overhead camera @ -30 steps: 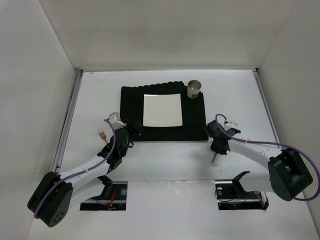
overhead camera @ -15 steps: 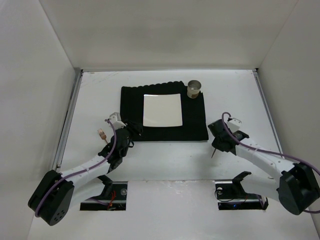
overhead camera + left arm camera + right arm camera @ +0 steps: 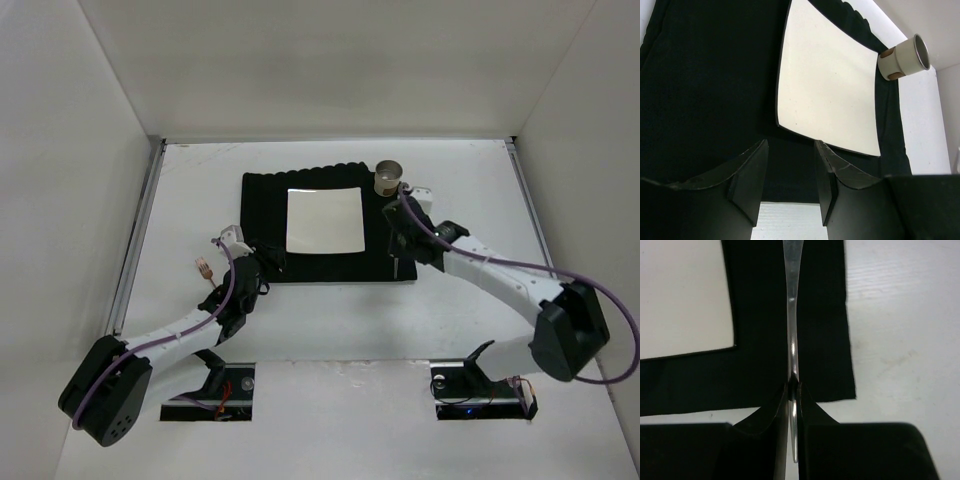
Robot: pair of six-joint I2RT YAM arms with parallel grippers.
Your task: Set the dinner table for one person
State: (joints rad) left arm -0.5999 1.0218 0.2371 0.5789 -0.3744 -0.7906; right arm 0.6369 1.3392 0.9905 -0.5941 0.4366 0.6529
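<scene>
A black ribbed mat (image 3: 265,200) lies on the white dinner table (image 3: 480,190). On the mat are a white square plate (image 3: 323,221) and a beige cup (image 3: 389,179) at the far right corner. My right gripper (image 3: 398,245) is shut on a thin silver utensil (image 3: 792,300), seen edge-on and held above the mat's right strip (image 3: 820,340), beside the plate (image 3: 685,300). My left gripper (image 3: 268,258) is open and empty over the mat's near left edge. In its wrist view the fingers (image 3: 747,175) frame the mat (image 3: 705,90), the plate (image 3: 825,95) and the cup (image 3: 902,57).
A small copper-coloured utensil (image 3: 203,268) lies on the table left of the left arm. White walls close in the table on three sides. A metal rail (image 3: 140,230) runs along the left edge.
My right arm has swung up and left from the bare table off the mat's near right corner to above the mat's right strip, carrying the utensil. The left arm has barely moved.
</scene>
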